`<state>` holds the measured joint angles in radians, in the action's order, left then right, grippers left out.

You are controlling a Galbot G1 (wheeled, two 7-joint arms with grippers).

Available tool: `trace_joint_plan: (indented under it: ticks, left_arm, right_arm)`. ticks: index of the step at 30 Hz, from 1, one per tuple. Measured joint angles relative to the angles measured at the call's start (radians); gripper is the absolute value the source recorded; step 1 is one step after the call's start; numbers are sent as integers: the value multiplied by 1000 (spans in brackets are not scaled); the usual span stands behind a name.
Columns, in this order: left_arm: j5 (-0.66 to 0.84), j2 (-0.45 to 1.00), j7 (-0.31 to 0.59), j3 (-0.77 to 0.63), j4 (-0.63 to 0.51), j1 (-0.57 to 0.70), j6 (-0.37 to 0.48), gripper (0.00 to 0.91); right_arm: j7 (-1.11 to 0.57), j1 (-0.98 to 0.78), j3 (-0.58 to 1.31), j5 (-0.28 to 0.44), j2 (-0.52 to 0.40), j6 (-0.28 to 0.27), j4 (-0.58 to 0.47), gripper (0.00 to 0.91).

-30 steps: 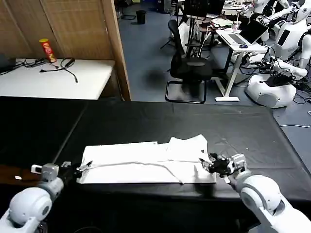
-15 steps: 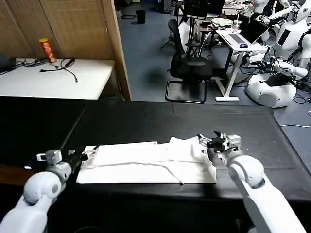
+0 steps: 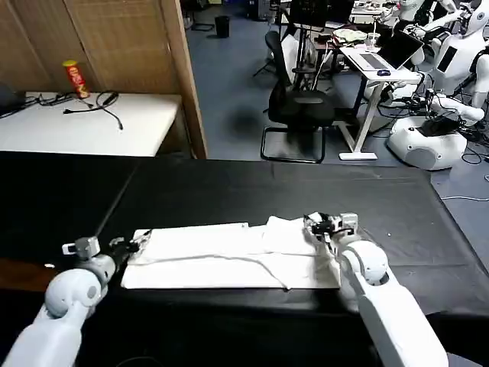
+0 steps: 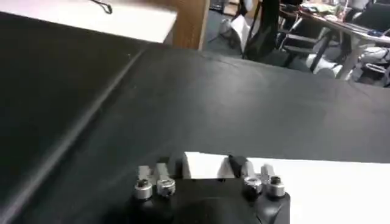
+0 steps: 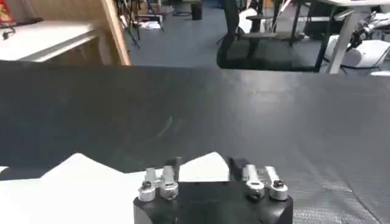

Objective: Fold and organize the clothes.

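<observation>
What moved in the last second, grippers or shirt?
Both grippers moved from the T-shirt's near edge toward its far edge. The left gripper now sits at the far left corner, the right gripper at the far right end by the sleeve. Both are open, straddling the cloth edge, not yet closed on it. The shirt lies folded as before on the black tablecloth.

white t-shirt (image 3: 229,256), plain, no print showing; black tablecloth (image 3: 252,195) under it; arms white, grippers black with silver fittings: left gripper (image 3: 137,245), right gripper (image 3: 313,225); side table (image 3: 92,122) white; can (image 3: 74,79) red and yellow
</observation>
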<state>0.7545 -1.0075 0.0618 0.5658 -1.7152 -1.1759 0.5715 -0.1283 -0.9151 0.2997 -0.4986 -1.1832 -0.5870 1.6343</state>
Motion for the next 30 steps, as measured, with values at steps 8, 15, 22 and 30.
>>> trace_joint_plan:
  ticks: [8, 15, 22, 30]
  left_arm:
    - [-115, -15, -33, -56, 53, 55, -79, 0]
    - [-167, -16, -62, -160, 131, 174, -102, 878]
    - [-172, -6, -58, -165, 119, 184, -105, 878]
    - [-139, 23, -32, -101, 54, 114, -107, 878]
  right_arm:
    - [-32, -38, 51, 139, -57, 29, 22, 0]
    - [-18, -72, 101, 134, -95, 8, 47, 878]
    - [43, -102, 129, 105, -61, 37, 97, 878]
    - [46, -146, 164, 53, 15, 43, 191, 878]
